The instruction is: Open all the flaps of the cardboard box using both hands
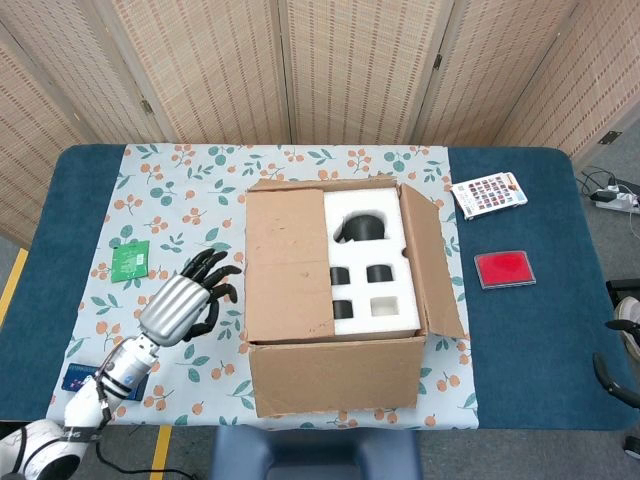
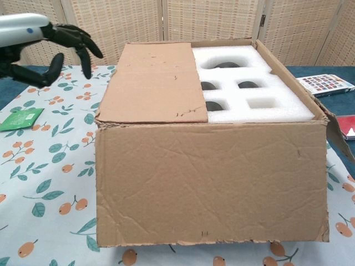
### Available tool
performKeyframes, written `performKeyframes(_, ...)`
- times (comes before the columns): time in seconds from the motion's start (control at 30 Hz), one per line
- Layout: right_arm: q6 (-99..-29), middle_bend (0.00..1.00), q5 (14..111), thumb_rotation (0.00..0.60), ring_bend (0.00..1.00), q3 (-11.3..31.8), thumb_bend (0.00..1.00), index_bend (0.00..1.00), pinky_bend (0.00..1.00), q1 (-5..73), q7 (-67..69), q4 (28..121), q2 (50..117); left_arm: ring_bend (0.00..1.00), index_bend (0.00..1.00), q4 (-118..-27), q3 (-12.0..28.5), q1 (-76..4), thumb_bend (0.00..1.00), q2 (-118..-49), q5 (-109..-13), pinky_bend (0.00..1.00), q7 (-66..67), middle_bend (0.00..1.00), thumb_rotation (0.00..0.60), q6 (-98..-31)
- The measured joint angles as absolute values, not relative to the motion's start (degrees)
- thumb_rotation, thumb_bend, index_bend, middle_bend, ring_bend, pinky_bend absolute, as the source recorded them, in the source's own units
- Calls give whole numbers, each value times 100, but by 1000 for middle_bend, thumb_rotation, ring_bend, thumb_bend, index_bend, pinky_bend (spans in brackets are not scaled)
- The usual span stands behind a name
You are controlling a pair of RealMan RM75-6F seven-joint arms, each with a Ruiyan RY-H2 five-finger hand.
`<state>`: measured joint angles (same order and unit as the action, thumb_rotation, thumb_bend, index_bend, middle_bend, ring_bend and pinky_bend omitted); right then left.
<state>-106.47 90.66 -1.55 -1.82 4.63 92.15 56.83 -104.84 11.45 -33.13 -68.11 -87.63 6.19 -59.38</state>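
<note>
We've got two cameras here. The head view sits high and looks steeply down, taking in the whole table (image 1: 60,190) with the cardboard box (image 1: 335,375) at centre and the screens behind it. The chest view sits low and close, facing the box's (image 2: 211,183) front wall almost level. Both share the box and the left hand (image 1: 185,305) (image 2: 41,41) beside it.

Left hand (image 1: 183,303) raised, empty, fingers (image 2: 83,47) partly curled.

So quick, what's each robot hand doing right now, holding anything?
Left hand: partly curled, holding nothing.
Right hand: only a bit shows at the edge, cannot tell.
</note>
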Motion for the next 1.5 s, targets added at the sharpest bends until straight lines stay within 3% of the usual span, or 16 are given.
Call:
performKeyframes(0.33, -10626, 11, 8654, 398, 6, 12, 454, 359, 0, -530, 1132, 8774, 5736, 37, 473, -9655, 1530, -4308, 894, -7839, -8591, 63, 313, 235, 600, -5458)
performKeyframes(0.73, -10679, 17, 8418, 415, 5, 154, 454, 359, 0, -936, 1948, 8359, 5751, 31, 504, -8429, 1717, -5323, 897, -8898, -8231, 66, 68, 235, 600, -4825)
performKeyframes(1.5, -10173, 18, 8274, 417, 8, 330, 454, 359, 0, -1118, 2415, 8194, 5683, 6, 524, -7353, 1649, -5933, 917, -9562, -7793, 30, 328, 217, 600, -4758)
